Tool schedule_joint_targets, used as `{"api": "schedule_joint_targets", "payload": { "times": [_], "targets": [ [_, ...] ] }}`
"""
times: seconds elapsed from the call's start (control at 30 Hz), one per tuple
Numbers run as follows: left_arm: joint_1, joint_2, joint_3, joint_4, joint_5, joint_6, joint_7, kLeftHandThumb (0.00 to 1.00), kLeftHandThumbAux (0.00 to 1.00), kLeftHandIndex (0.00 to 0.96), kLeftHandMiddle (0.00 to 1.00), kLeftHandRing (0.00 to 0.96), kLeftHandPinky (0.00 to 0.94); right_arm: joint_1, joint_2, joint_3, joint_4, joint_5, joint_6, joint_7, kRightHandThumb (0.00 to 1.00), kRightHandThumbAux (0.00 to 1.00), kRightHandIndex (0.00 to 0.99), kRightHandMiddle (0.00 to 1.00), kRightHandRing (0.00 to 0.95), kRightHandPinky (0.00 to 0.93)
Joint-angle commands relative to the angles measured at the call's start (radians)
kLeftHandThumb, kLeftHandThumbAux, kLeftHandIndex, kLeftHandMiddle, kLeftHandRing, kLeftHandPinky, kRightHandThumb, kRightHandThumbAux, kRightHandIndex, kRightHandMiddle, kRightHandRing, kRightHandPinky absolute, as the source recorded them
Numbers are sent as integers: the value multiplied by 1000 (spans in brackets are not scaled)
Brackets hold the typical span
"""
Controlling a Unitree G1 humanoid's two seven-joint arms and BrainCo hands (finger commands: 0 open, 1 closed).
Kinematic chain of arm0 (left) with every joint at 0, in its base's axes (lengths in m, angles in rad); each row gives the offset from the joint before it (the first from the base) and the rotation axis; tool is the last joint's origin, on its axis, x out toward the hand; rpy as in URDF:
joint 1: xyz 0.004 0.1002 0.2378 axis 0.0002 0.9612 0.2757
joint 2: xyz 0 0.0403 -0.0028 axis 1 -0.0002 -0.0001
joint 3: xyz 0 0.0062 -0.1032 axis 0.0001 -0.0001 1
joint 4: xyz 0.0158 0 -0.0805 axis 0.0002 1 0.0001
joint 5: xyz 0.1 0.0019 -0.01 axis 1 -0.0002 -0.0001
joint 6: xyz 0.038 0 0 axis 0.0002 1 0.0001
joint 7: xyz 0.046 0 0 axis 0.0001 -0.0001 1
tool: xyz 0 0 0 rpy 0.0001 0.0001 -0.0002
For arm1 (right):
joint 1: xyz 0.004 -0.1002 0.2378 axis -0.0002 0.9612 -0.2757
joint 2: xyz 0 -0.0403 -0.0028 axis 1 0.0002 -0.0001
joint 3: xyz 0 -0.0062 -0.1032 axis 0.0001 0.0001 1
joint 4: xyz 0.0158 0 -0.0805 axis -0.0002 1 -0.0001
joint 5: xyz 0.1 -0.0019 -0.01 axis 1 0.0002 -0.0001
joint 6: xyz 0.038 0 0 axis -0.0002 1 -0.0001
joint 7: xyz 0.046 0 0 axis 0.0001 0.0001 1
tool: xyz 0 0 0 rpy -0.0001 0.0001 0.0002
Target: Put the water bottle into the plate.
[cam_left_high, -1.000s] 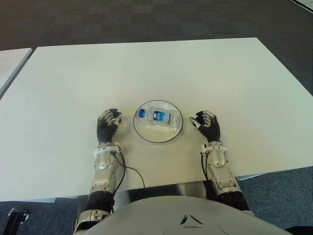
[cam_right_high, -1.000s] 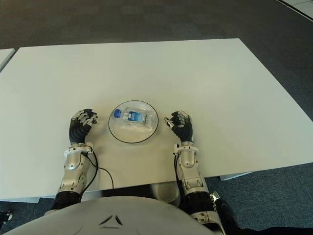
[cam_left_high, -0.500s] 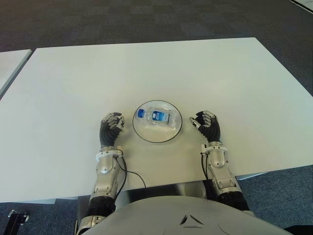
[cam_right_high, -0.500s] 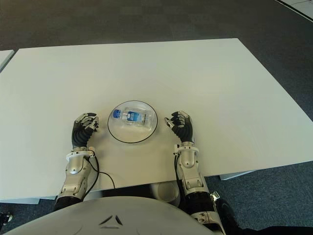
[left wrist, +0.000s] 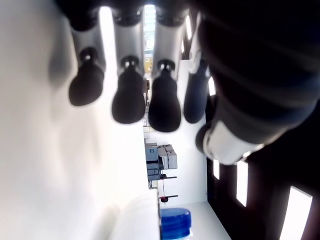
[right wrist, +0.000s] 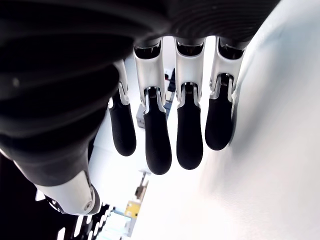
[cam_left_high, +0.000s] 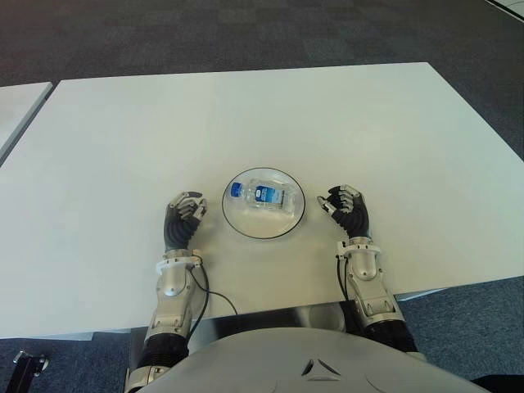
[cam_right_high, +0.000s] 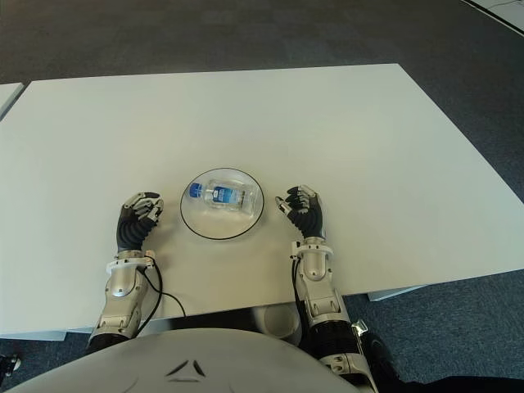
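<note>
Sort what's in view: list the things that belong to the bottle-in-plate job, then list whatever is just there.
Belongs to the job:
- water bottle, lying on its side in the plate
- plate
- left hand, left of the plate, holding nothing
- right hand, right of the plate, holding nothing

Just there:
- white table
- second table, far left edge
- dark carpet

1. Left hand (cam_left_high: 183,221): near the body on the left, forearm reaching forward, fingers (left wrist: 129,102) loosely curled, grasping nothing.
2. Right hand (cam_left_high: 347,211): on the right, level with the left, fingers (right wrist: 158,142) relaxed and empty.
</note>
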Motion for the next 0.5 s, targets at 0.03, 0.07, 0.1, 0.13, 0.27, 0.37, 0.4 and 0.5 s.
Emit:
{"api": "schedule_joint_targets", "payload": {
  "times": [0.03, 0.07, 0.1, 0.13, 0.27, 0.37, 0.4, 0.5],
  "targets": [
    [22, 2, 2, 20, 4, 35, -14, 694, 723, 432, 759, 763, 747, -1, 1, 0, 8, -1, 6, 2, 704, 732, 426, 552, 544, 517],
    [23, 2, 2, 17, 4, 40, -13, 695, 723, 432, 760, 763, 745, -1, 1, 0, 8, -1, 8, 2, 703, 732, 426, 551, 544, 518],
    [24, 1, 3, 14, 3, 45, -12, 695, 723, 433, 761, 764, 742, -1, 1, 1, 7, 0, 9, 3, 703, 732, 426, 550, 545, 521],
    [24, 1, 3, 12, 3, 49, -11, 695, 722, 433, 763, 765, 738, -1, 2, 1, 7, 0, 10, 3, 703, 732, 425, 548, 546, 524],
    [28, -6, 8, -4, -2, 73, -3, 698, 721, 433, 751, 750, 714, -3, 3, 2, 9, -3, 13, 2, 703, 732, 425, 553, 551, 529],
    [29, -10, 10, -18, -2, 86, 1, 699, 720, 434, 741, 741, 710, -3, 2, 3, 9, -3, 14, 3, 703, 732, 425, 555, 551, 526],
    [30, -11, 10, -22, -3, 91, 2, 700, 719, 434, 737, 737, 712, -3, 2, 4, 9, -3, 14, 4, 703, 732, 425, 555, 550, 523],
    [28, -17, 10, -38, 1, 108, 7, 701, 718, 434, 734, 733, 715, -2, 2, 4, 7, -2, 19, 7, 702, 732, 425, 553, 548, 523]
  ]
}}
